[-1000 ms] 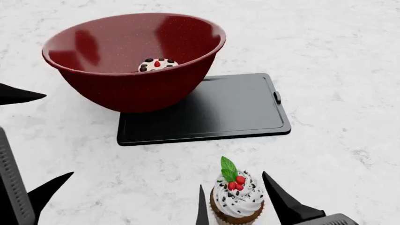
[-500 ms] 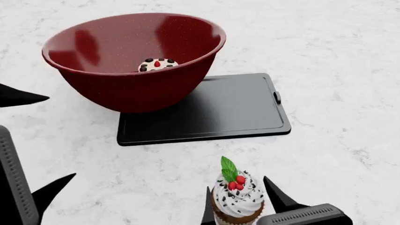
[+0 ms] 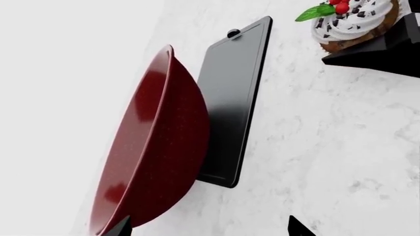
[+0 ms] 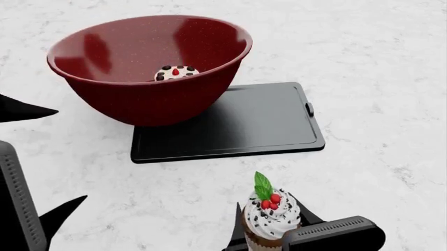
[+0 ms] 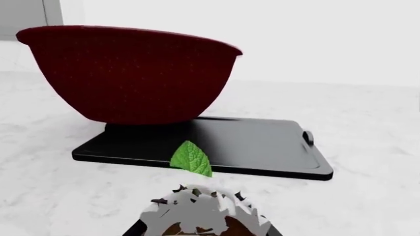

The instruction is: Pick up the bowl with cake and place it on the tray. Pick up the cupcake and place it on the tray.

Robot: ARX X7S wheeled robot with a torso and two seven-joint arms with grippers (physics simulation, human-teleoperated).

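Observation:
The dark-red bowl (image 4: 150, 102) stands on the left end of the black tray (image 4: 269, 123), and the small iced cake (image 4: 176, 72) lies in its bottom. The cupcake (image 4: 271, 219), with a green leaf and red berries on top, is at the near edge of the head view. My right gripper (image 4: 271, 232) is shut on its wrapper, one finger on each side. The right wrist view shows the cupcake (image 5: 203, 214) close up, with the bowl (image 5: 131, 73) and tray (image 5: 256, 147) beyond. My left gripper (image 4: 70, 154) is open and holds nothing, left of the bowl (image 3: 157, 147).
Everything rests on a white marbled tabletop (image 4: 377, 63). The tray's right half carries nothing, and a small handle (image 4: 309, 109) sticks out of its right edge. The left arm's dark body (image 4: 18, 204) fills the near-left corner.
My right gripper's fingers have come together on the cupcake, which has shifted slightly to the right. The left gripper, bowl and tray have stayed put.

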